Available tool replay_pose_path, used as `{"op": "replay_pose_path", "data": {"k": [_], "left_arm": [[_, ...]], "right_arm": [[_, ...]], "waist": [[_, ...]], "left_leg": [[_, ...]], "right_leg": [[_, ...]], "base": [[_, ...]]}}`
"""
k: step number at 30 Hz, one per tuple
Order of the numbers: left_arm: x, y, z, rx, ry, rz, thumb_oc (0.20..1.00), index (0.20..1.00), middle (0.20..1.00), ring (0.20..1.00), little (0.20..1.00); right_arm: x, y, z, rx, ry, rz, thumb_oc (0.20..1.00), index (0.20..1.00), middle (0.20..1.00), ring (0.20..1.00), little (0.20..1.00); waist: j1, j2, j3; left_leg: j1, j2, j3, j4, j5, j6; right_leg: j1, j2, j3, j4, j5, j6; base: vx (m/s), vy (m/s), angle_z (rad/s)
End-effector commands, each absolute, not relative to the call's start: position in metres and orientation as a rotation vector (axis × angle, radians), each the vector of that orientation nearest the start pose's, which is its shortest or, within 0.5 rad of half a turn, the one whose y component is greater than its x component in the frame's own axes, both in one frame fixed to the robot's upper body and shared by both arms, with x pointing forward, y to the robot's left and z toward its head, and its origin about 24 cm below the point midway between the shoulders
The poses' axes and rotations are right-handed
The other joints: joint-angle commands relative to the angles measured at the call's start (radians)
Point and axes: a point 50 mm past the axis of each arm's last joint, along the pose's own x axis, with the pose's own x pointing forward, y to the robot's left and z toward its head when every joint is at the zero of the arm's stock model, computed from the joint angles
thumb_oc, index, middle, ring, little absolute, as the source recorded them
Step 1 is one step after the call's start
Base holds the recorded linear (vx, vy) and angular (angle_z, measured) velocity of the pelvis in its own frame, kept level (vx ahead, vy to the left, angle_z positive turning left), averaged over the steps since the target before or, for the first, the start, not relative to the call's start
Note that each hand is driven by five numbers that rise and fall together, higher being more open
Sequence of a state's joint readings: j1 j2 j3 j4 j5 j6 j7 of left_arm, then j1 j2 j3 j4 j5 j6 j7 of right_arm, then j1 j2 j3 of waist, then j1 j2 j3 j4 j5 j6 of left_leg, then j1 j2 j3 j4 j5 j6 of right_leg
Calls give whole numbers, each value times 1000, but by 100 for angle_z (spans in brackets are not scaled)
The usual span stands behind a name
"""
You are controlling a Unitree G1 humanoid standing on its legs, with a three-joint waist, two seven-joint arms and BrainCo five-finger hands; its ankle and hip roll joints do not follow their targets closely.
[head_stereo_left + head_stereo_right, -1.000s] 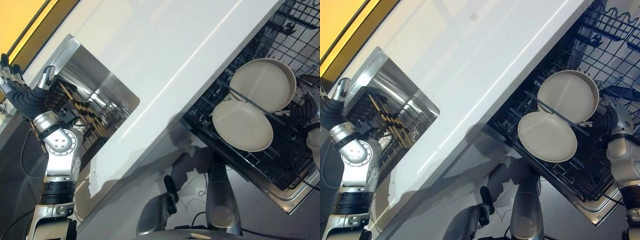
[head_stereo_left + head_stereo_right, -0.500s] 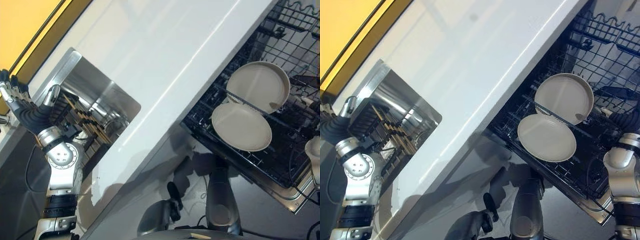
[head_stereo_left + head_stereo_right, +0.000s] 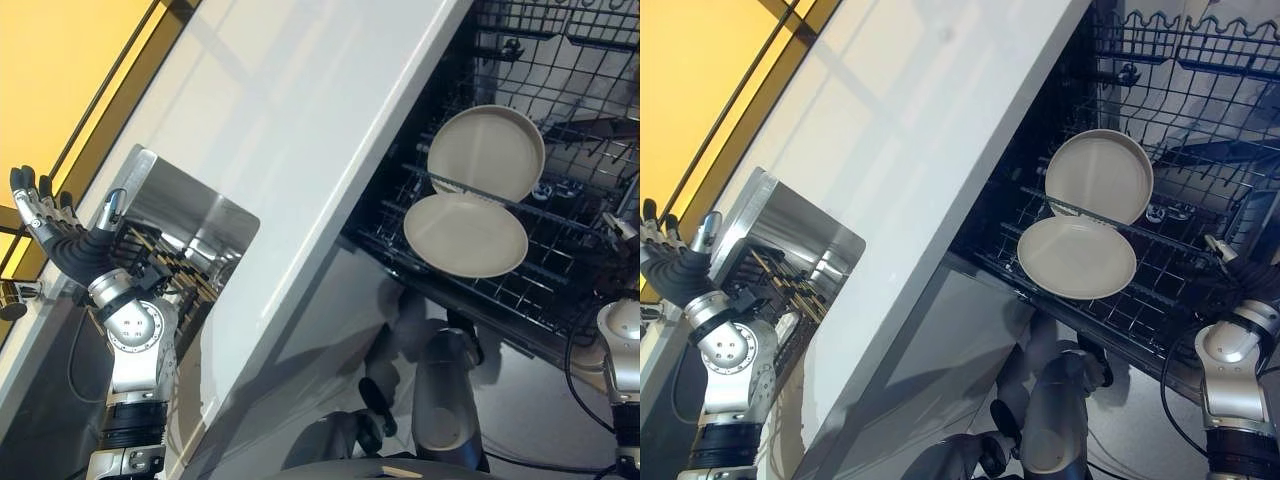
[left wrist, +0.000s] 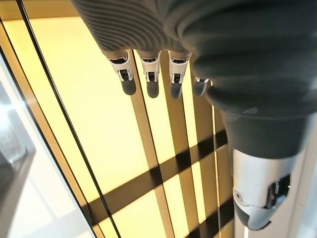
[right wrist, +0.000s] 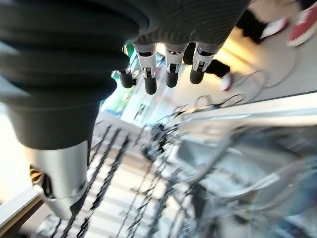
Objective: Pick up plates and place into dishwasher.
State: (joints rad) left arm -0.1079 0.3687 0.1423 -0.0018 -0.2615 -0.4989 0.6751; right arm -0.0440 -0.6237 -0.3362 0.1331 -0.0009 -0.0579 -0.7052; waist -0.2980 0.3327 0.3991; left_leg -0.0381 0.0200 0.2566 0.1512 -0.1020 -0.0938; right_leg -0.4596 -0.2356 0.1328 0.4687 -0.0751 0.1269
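Two cream plates stand in the dishwasher's lower rack (image 3: 572,262): the upper plate (image 3: 487,152) leans upright, and the lower plate (image 3: 465,235) rests against its bottom edge. My right hand (image 3: 1252,285) is at the rack's right side, apart from both plates, and its fingers (image 5: 168,64) are straight and hold nothing. Over the left edge of the sink, my left hand (image 3: 60,235) is raised with its fingers (image 4: 151,74) spread and empty.
A steel sink (image 3: 190,215) with a slatted drying rack (image 3: 165,260) is set in the white counter (image 3: 300,120). A yellow wall (image 3: 60,90) runs behind the counter. The wire rack (image 3: 1180,60) extends beside the plates. A person's red shoe (image 5: 304,22) shows beyond the dishwasher.
The camera has shifted. My right hand has drawn back from the upper plate's rim toward the lower right. My left hand has shifted a little beside the sink.
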Motion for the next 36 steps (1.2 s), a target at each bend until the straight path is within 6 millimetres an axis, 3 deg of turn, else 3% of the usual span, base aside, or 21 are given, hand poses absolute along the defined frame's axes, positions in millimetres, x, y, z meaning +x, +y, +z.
{"op": "replay_pose_path", "data": {"k": [1,4,13,20,28,36], "left_arm": [[238,278,129,-130,-667,805,1000,1000,1000,1000,1000],[239,277,129,-137,-666,797,1000,1000,1000,1000,1000],[243,269,128,-136,-652,765,1000,1000,1000,1000,1000],[251,260,137,-149,-676,743,1000,1000,1000,1000,1000],[258,252,149,-148,-698,728,1000,1000,1000,1000,1000],[260,245,147,-152,-666,702,1000,1000,1000,1000,1000]], "right_arm": [[219,-353,148,-495,-443,-1072,1000,1000,1000,1000,1000],[223,-350,146,-476,-426,-1015,1000,1000,1000,1000,1000],[253,-324,130,-314,-291,-561,1000,1000,1000,1000,1000],[272,-306,126,-137,-296,-431,1000,1000,1000,1000,1000],[296,-268,145,-108,-374,-314,1000,1000,1000,1000,1000],[316,-236,172,-101,-419,-207,1000,1000,1000,1000,1000]], "waist": [[-41,-14,-17],[-43,-7,-13],[-29,-2,-3],[-3,-1,21],[30,3,40],[71,16,22]], "left_leg": [[-109,78,-34,164,-25,-12],[-112,75,-35,176,-31,-12],[-117,59,-66,180,-30,-12],[-167,56,-91,182,-16,-14],[-208,45,-113,204,-10,-8],[-212,25,-126,238,-25,-3]], "right_leg": [[82,-63,27,-44,-56,2],[71,-71,32,-31,-57,5],[45,-79,44,-2,-61,0],[-4,-73,41,13,-56,-5],[-16,-86,32,12,-42,-5],[18,-133,24,-3,-28,7]], "base": [[-25,50,-1],[9,42,-9],[25,19,-3],[-78,-3,-5],[-33,22,3],[82,79,11]]}}
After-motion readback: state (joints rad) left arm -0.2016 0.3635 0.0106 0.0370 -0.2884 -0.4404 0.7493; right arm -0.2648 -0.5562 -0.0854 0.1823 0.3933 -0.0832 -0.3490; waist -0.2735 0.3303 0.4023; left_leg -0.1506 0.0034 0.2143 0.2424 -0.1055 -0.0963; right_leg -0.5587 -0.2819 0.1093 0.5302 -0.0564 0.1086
